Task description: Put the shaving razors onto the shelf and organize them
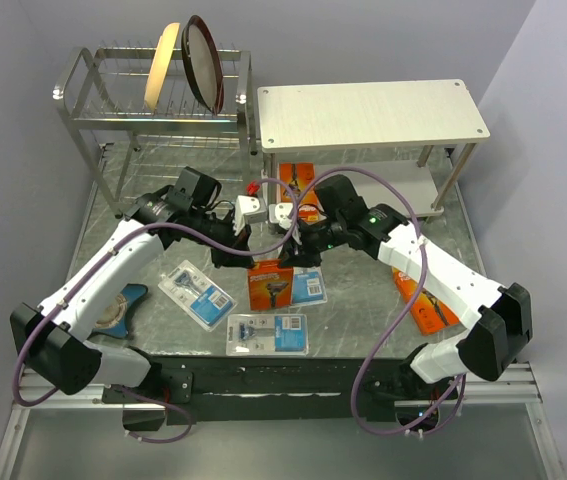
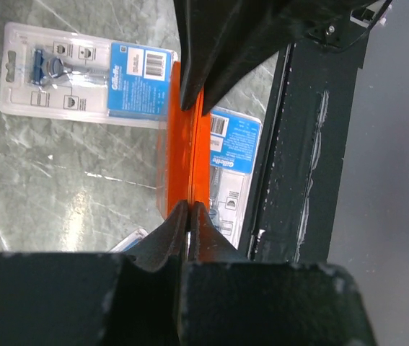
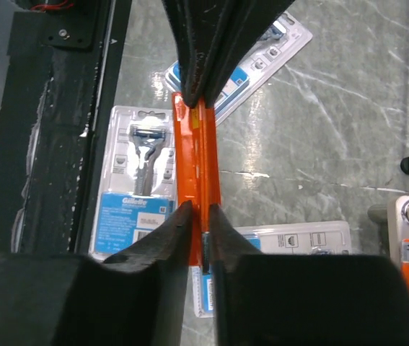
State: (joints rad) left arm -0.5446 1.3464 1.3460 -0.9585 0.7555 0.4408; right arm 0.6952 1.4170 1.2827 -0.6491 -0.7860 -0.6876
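Note:
Both grippers hold one orange razor pack (image 1: 270,285) on edge above the table's middle. My left gripper (image 1: 245,260) is shut on one end of it (image 2: 187,144). My right gripper (image 1: 293,256) is shut on the other end (image 3: 197,166). Three clear blue-and-white packs lie flat on the table: one at the left (image 1: 195,293), one at the front (image 1: 268,333), one under the held pack (image 1: 309,285). A second orange pack (image 1: 298,182) lies on the lower board of the white shelf (image 1: 368,115). A third orange pack (image 1: 425,300) lies on the table at the right.
A chrome dish rack (image 1: 113,110) with two plates stands at the back left. A blue object (image 1: 123,305) lies by the left arm. A small red thing (image 1: 253,187) sits near the shelf's left leg. The black front rail (image 2: 298,144) runs close to the packs.

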